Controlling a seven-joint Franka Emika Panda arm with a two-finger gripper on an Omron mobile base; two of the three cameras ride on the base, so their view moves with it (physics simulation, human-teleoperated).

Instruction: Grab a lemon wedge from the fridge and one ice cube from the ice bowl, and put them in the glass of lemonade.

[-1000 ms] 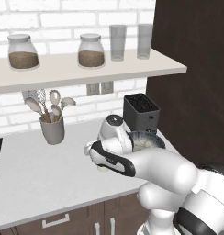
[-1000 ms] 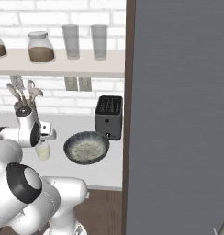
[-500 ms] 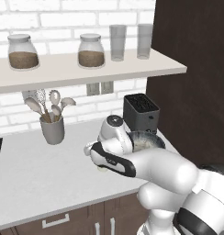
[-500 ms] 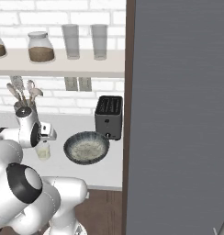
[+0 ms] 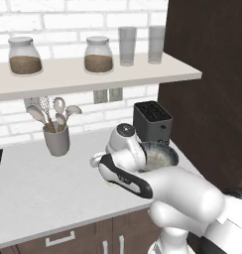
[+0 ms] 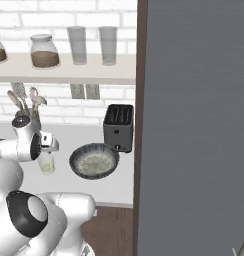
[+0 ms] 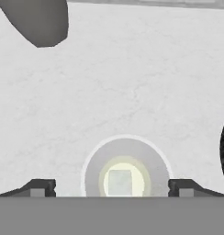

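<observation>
Below, a pale grey counter (image 5: pixel 38 193) is seen across the lower half of the left base view, under a white brick wall and one long shelf (image 5: pixel 93 74). Two jars with brown filling (image 5: pixel 98 54) and two tall grey glasses (image 5: pixel 127 45) are counted on the shelf. One grey utensil cup (image 5: pixel 56 140) is placed at centre left, and one black toaster (image 6: pixel 118 127) at the centre of the right base view, with the ice bowl (image 6: pixel 94 160) just in front of it. The grey fridge (image 6: pixel 194 125) takes the right half there. The glass of lemonade (image 7: pixel 126 171) is seen at bottom centre of the hand view, a pale square piece lying in it. The gripper (image 7: pixel 111 189) is spread wide above the glass, and nothing is held.
</observation>
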